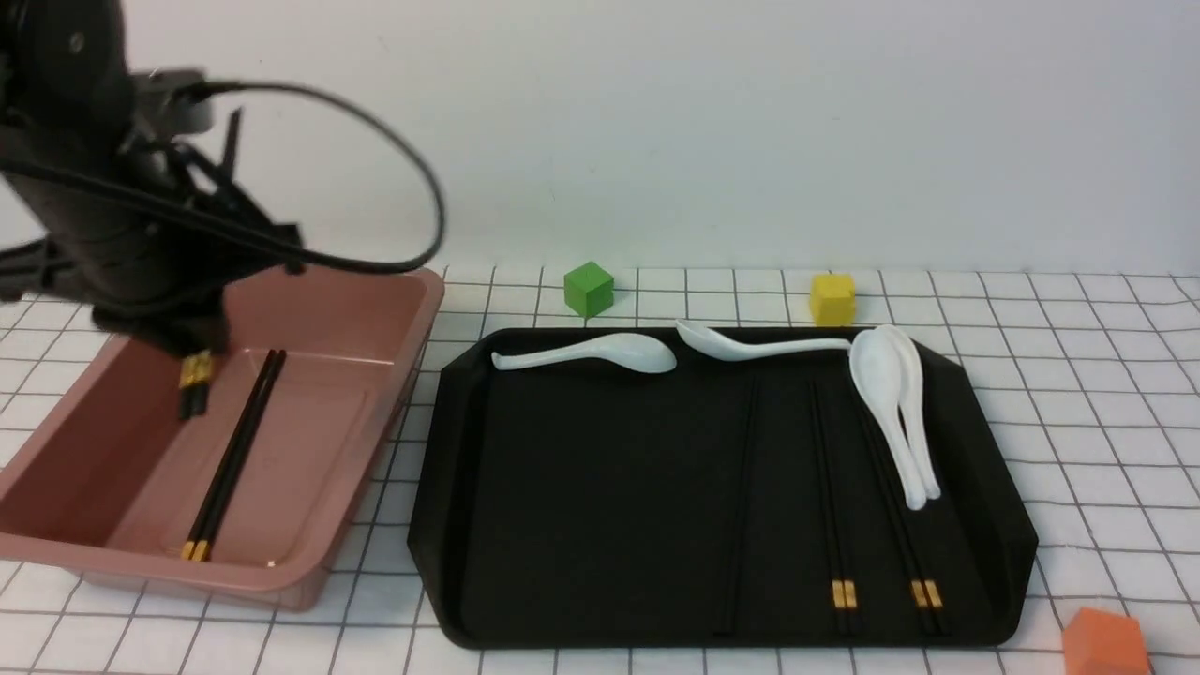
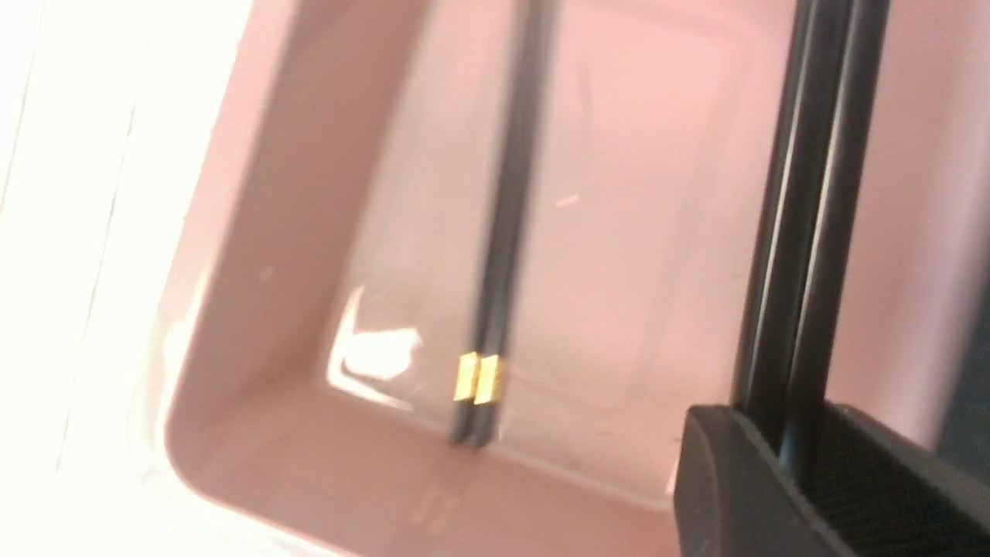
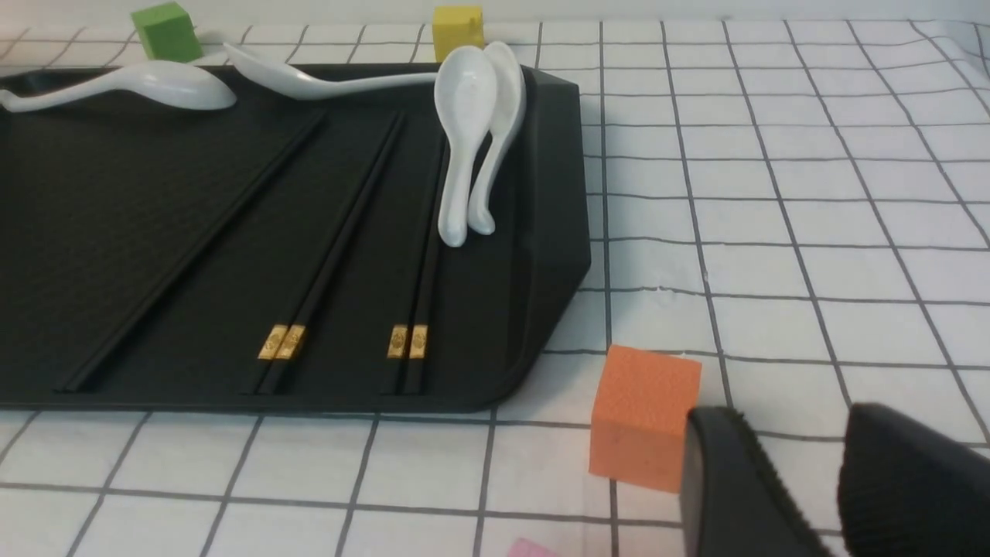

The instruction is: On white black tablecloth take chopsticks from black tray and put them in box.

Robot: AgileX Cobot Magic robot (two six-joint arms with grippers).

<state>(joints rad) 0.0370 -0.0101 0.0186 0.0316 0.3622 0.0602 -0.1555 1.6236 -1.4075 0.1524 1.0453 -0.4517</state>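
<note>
My left gripper (image 1: pixel 192 361) hangs over the pink box (image 1: pixel 403 309), shut on a pair of black chopsticks (image 2: pixel 804 232). Their gold band (image 1: pixel 195 370) shows just under the fingers. Another pair (image 1: pixel 234 459) lies flat on the box floor and also shows in the left wrist view (image 2: pixel 503 232). The black tray (image 1: pixel 581 487) on the checked tablecloth (image 1: pixel 1106 394) holds two more pairs (image 1: pixel 830 487) (image 1: pixel 900 525) (image 1: pixel 736 506). My right gripper (image 3: pixel 781 456) is open and empty, low over the cloth beside the tray's near right corner; the front view does not show it.
Several white spoons (image 1: pixel 600 352) (image 1: pixel 886 403) lie along the tray's far edge and right side. A green cube (image 1: pixel 588 288) and a yellow cube (image 1: pixel 832 298) stand behind the tray. An orange cube (image 3: pixel 642 414) sits ahead of and below my right gripper's fingers.
</note>
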